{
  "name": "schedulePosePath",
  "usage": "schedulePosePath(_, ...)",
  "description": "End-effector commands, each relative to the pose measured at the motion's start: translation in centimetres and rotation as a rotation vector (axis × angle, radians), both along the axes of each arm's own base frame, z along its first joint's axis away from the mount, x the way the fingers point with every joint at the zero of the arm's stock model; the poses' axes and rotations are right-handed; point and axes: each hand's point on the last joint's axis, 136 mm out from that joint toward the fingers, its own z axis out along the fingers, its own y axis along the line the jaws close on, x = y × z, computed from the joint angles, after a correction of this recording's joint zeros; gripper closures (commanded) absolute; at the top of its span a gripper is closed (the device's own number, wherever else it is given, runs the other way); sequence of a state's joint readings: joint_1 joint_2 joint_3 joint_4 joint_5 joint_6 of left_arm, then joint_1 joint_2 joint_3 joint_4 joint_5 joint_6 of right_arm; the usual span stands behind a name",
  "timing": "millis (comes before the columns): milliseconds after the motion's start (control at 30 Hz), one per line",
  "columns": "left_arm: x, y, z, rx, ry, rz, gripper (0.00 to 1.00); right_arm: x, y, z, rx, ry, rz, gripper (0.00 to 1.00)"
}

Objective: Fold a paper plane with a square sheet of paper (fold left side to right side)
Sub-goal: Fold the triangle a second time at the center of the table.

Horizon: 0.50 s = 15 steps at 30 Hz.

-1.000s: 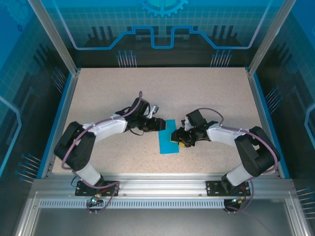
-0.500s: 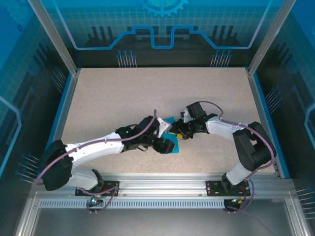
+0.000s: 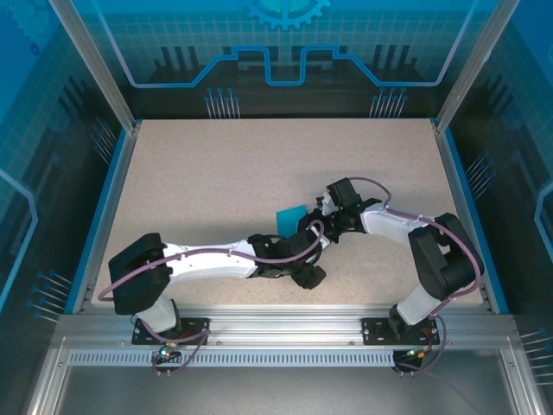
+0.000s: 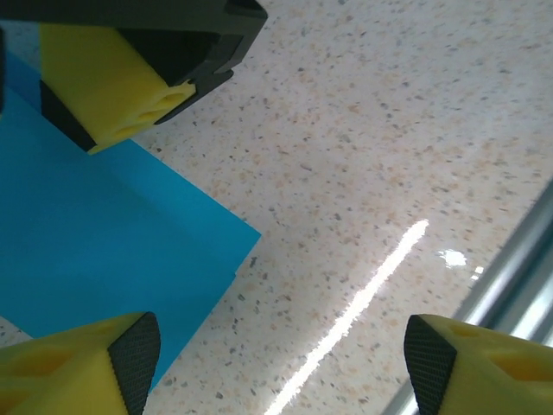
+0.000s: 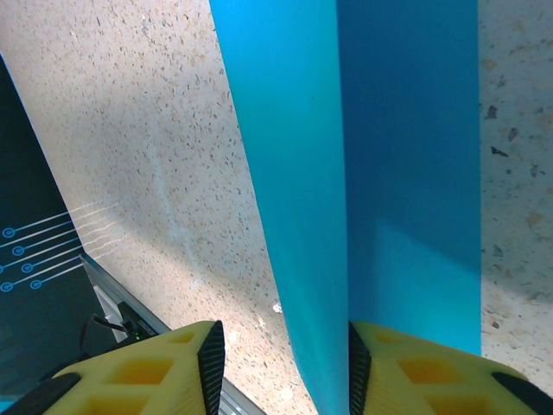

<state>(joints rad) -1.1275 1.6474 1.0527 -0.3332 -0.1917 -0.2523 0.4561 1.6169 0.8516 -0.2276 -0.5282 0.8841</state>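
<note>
Top external view gives you the sheet of paper (image 3: pixel 289 216) just right of the middle of the frame, lying on the speckled table (image 3: pixel 216 173), with one teal corner showing beyond the two wrists that crowd over it. Your left arm stretches from the lower left across the bottom of the frame, and the left gripper (image 3: pixel 309 277) sits below the paper. The right gripper (image 3: pixel 320 226) comes in from the right and ends at the paper's right side. In the left wrist view you see the left gripper released: one yellow pad (image 4: pixel 78 367) in the lower left corner and the other in the lower right corner stand wide apart, with bare table and a corner of the paper between them. The paper fills the left side of that frame, its layered edge running down toward the lower left pad. One yellow finger of the right gripper (image 4: pixel 112 86) sits over the paper in the upper left. A metal rail (image 4: pixel 518 259) crosses the lower right corner. In the right wrist view the paper runs from the top of the frame down between the two yellow pads, a lighter flap beside a darker one. Its edge lies close to the right-hand pad (image 5: pixel 415 363), while table shows between it and the left-hand pad, so you can read those jaws as parted, not clenched on it.
</note>
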Motion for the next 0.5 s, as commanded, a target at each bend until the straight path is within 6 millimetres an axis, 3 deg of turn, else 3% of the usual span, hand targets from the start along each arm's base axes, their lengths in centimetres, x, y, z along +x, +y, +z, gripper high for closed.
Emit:
schedulePosePath(0, 1.3, 0.6, -0.6, 0.085, -0.066, 0.047, 0.21, 0.2, -0.1, 0.1, 0.003, 0.029, -0.012, 0.58)
schedulePosePath(300, 3.1, -0.3, -1.9, 0.164, -0.120, 0.068, 0.23, 0.1, 0.0, 0.0, 0.000, 0.035, -0.013, 0.59)
schedulePosePath(467, 3.4, -0.1, -2.2, 0.184, -0.128, 0.077, 0.39, -0.1, -0.2, -0.4, -0.016, 0.041, -0.015, 0.59)
